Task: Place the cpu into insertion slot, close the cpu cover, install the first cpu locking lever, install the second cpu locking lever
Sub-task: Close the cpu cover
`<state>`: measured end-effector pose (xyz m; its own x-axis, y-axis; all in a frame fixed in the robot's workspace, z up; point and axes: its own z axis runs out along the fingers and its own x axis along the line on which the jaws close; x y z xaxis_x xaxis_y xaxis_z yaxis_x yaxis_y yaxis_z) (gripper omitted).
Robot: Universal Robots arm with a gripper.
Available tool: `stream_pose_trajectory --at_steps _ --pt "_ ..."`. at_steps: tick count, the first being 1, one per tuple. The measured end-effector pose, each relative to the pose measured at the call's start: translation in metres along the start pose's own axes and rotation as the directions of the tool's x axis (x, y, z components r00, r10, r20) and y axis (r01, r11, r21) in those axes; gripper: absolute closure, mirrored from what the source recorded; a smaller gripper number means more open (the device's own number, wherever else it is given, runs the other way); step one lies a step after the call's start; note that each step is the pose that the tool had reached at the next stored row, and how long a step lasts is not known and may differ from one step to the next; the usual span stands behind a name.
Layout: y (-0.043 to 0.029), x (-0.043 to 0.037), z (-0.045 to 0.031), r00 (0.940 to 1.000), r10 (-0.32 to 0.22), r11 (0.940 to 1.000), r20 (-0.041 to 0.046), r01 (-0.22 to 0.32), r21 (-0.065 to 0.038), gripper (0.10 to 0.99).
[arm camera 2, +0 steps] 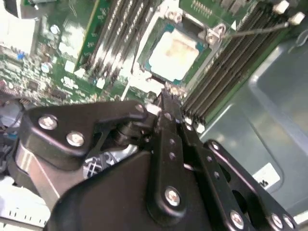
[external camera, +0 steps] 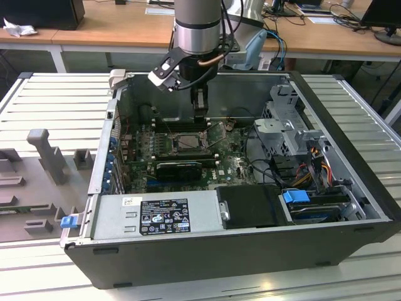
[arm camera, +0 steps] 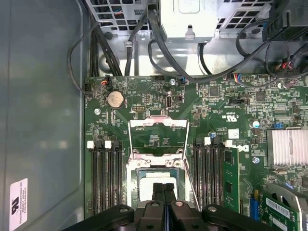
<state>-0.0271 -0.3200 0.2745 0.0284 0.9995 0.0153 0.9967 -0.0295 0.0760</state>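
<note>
The chip point(arm camera 2: 175, 50) is seen lying in the socket point(arm camera: 156, 163), silver top upward; the cover point(arm camera: 158, 137) is judged to be laid back open at the socket's end, bare board showing through its window. The gripper point(arm camera: 163, 185) is held just above the socket's edge; its fingers point(arm camera: 157, 192) are drawn together, with only a sliver between them and nothing gripped.

The chip could be knocked or tilted out of its seat if the closed tips were carried too low; the cover could be bent, or let fall askew, if it were pushed off-centre; the thin wire lever point(arm camera 2: 260, 28) could be snagged by a sideways pass.

Room is tight on two sides, where the memory slots point(arm camera: 108, 178) flank the socket closely; loose cables point(arm camera: 159, 41) are draped beyond the cover's far end. Free room is judged to lie mostly upward, inside the case wall point(external camera: 250, 251).
</note>
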Motion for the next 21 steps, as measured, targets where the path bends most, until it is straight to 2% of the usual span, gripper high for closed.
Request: stream_pose_trajectory --at_steps 1,4,6,8,9,11,14,16,17,19,21 --pt "0.0004 0.0001 -0.0046 1.0 0.0 1.0 -0.0001 0.0 0.001 0.98" --pt "0.0035 0.0002 -0.0053 1.0 0.0 1.0 -0.0003 0.0 0.002 0.98" --pt "0.0131 0.0005 -0.0043 1.0 0.0 1.0 -0.0003 0.0 0.002 0.98" --pt "0.0191 0.0006 -0.0037 1.0 0.0 1.0 -0.0001 0.0 0.002 0.98" --pt "0.0267 0.0009 -0.0029 1.0 0.0 1.0 -0.0002 0.0 0.004 0.98" --pt "0.0361 0.0011 -0.0021 1.0 0.0 1.0 0.0001 0.0 0.009 0.98" --pt "0.0584 0.0018 -0.0003 1.0 0.0 0.9999 0.0 0.0 0.014 0.98" --pt "0.0688 0.002 0.0004 1.0 0.0 0.9999 0.0003 0.0 0.016 0.98" --pt "0.0762 0.0023 0.001 1.0 -0.001 0.9998 0.0003 0.001 0.02 0.98" --pt "0.0819 0.0024 0.0039 1.0 -0.003 0.9998 0.0001 0.003 0.021 0.98" --pt "0.0833 0.0024 0.0076 1.0 -0.008 0.9998 -0.0002 0.008 0.021 0.98"
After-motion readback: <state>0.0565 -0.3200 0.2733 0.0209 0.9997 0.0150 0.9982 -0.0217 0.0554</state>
